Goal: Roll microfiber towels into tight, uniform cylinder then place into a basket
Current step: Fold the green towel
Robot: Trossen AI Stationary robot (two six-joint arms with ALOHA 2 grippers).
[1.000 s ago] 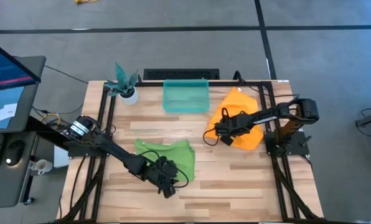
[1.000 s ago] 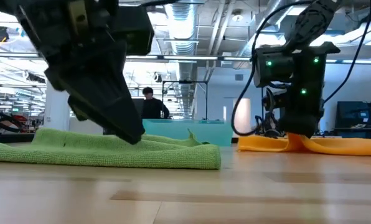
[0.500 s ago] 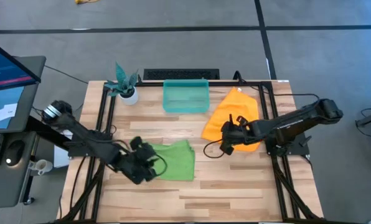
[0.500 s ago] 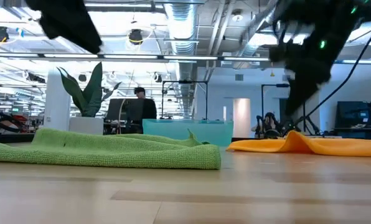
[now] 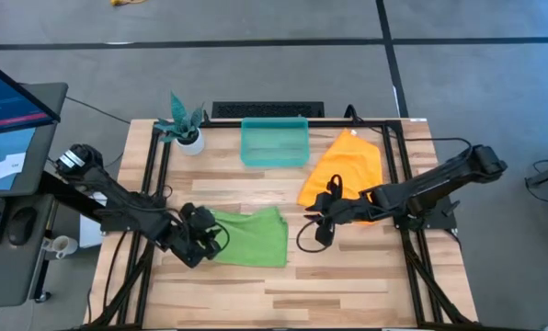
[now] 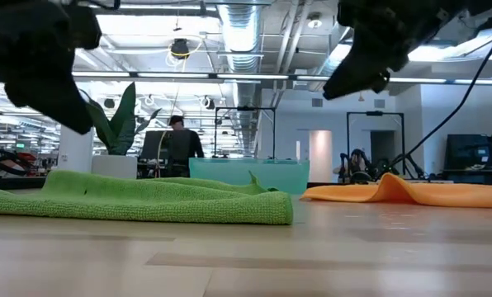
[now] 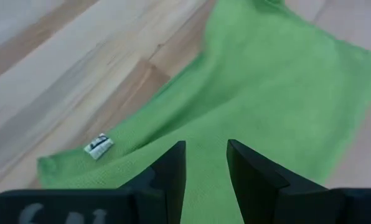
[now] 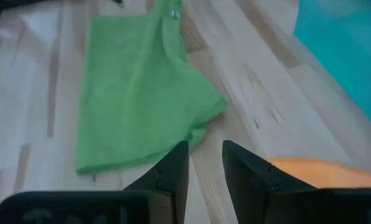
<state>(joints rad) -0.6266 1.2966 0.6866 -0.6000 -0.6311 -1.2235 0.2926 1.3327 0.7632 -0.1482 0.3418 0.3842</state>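
The lime green towel point(image 5: 251, 236) lies spread on the table's near middle, with a low fold along its top point(image 6: 147, 198). My left gripper point(image 5: 211, 241) hovers open above its left end point(image 7: 205, 155), touching nothing. The orange towel point(image 5: 348, 165) lies at the right, humped in the middle point(image 6: 395, 188). My right gripper point(image 5: 316, 223) hangs open in the air off the orange towel's near left corner point(image 8: 205, 155). It slants toward the green towel point(image 8: 136, 93) and holds nothing. The teal basket point(image 5: 274, 142) stands at the far middle with nothing showing inside it.
A white pot with a teal plant point(image 5: 188, 136) stands at the far left corner, beside the basket. A black bar point(image 5: 267, 110) lies behind the basket. Bare wood point(image 5: 348, 276) runs along the near edge. A person point(image 6: 178, 140) stands in the room beyond.
My left gripper has risen off the green towel's near right part and drawn back toward the table's left edge, to the towel's left end. My right gripper has lifted off the orange towel, tipped from pointing down to a slant, and moved toward the near edge. Both towels lie still.
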